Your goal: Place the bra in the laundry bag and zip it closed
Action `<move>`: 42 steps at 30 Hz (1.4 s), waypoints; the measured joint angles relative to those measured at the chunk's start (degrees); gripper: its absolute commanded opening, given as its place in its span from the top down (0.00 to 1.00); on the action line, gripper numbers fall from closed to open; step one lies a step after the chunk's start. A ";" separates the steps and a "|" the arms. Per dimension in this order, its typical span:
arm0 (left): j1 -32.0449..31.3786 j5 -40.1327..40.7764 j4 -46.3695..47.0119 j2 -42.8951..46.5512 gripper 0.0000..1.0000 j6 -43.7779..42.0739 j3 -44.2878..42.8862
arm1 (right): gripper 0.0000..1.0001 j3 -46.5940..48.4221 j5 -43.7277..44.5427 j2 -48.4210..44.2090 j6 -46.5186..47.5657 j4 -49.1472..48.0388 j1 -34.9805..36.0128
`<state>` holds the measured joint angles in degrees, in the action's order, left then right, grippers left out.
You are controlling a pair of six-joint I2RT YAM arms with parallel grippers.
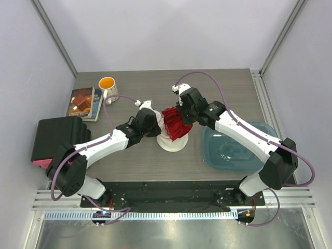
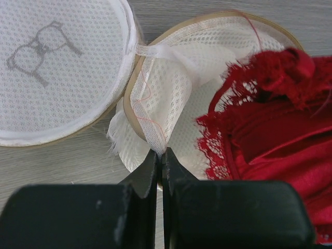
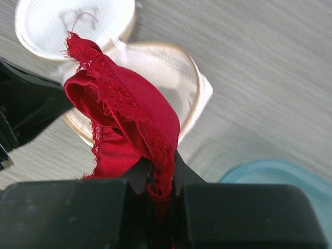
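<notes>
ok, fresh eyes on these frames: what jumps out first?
The red lace bra at the table's centre, pinched in the right gripper and draped over the open white mesh laundry bag. The left gripper is shut on the bag's mesh by its tan rim. A teal tub sits to the right, a white mug with an orange inside at the far left.

Bright, even, diffuse light from overhead; the arms throw only faint soft shadows on the grey table. In the left wrist view the laundry bag mesh just beyond the fingers is sharp, the finger bodies blurred. In the right wrist view the bra above the fingertips is crisp; the white mesh far beyond them washes out
</notes>
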<state>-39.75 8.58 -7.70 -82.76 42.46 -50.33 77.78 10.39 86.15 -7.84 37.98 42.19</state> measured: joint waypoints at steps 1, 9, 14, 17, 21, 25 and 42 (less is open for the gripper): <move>0.00 -0.37 0.13 0.00 1.00 -0.35 0.00 | 0.99 -0.04 -0.24 0.00 0.72 -1.07 0.00; -0.13 -2.25 0.09 0.00 1.00 -2.10 -0.85 | 0.99 0.83 -0.55 4.55 5.79 -5.84 0.13; -0.26 -3.02 0.11 0.00 1.00 -2.71 -2.78 | 0.99 -4.72 0.20 4.61 8.87 -12.94 0.11; -0.26 -3.54 0.11 0.02 1.00 -2.80 -3.43 | 0.99 -8.48 0.17 3.54 9.92 -17.11 0.13; -0.26 -3.54 -0.61 0.02 1.00 -3.67 -4.09 | 0.99 -12.44 0.46 1.29 11.17 -20.74 0.20; -0.26 -3.19 -2.49 -0.02 1.00 -5.27 -6.25 | 0.99 -13.62 2.01 -0.57 11.26 -20.90 1.36; -0.26 -1.77 -7.89 -4.96 1.00 -11.13 -12.87 | 0.99 -17.81 15.04 -5.42 10.97 -18.21 6.16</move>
<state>-40.01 6.81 -15.59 -87.72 31.33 -63.20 59.96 25.43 80.73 3.14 19.77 48.36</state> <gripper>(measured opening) 0.010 0.106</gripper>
